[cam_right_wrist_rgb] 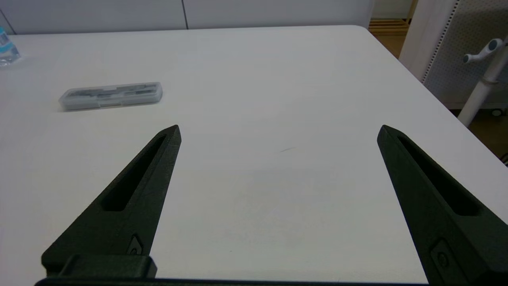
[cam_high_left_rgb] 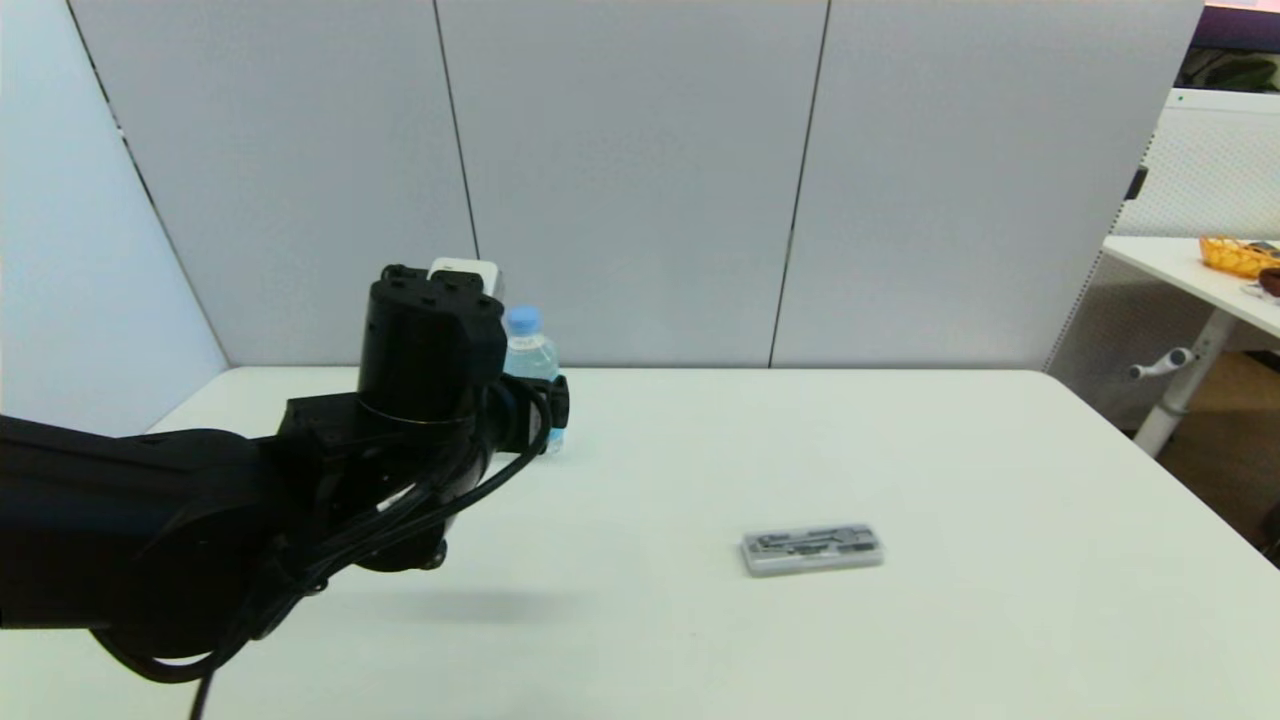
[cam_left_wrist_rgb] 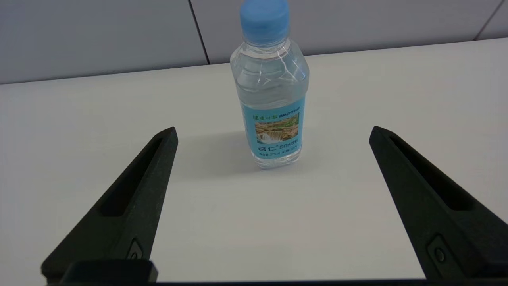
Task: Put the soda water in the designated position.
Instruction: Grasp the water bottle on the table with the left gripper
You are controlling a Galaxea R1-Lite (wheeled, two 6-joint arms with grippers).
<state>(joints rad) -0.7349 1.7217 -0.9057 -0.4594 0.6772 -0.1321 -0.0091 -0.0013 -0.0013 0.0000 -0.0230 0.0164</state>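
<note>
The soda water [cam_left_wrist_rgb: 272, 91] is a small clear bottle with a light-blue cap and label, standing upright on the white table near the back left. In the head view the soda water [cam_high_left_rgb: 528, 355] is half hidden behind my left wrist. My left gripper [cam_left_wrist_rgb: 274, 133] is open, its fingertips a little short of the bottle on either side, not touching it. My right gripper [cam_right_wrist_rgb: 278, 131] is open and holds nothing, hovering over bare table at the right; it is out of the head view. A bit of the bottle [cam_right_wrist_rgb: 6, 49] shows far off in the right wrist view.
A flat grey rectangular case [cam_high_left_rgb: 812, 549] lies on the table right of centre, also seen as the grey case [cam_right_wrist_rgb: 111, 95] from the right wrist. Grey partition panels [cam_high_left_rgb: 640, 180] stand behind the table. Another table [cam_high_left_rgb: 1190, 270] with an orange basket [cam_high_left_rgb: 1235, 253] is at the far right.
</note>
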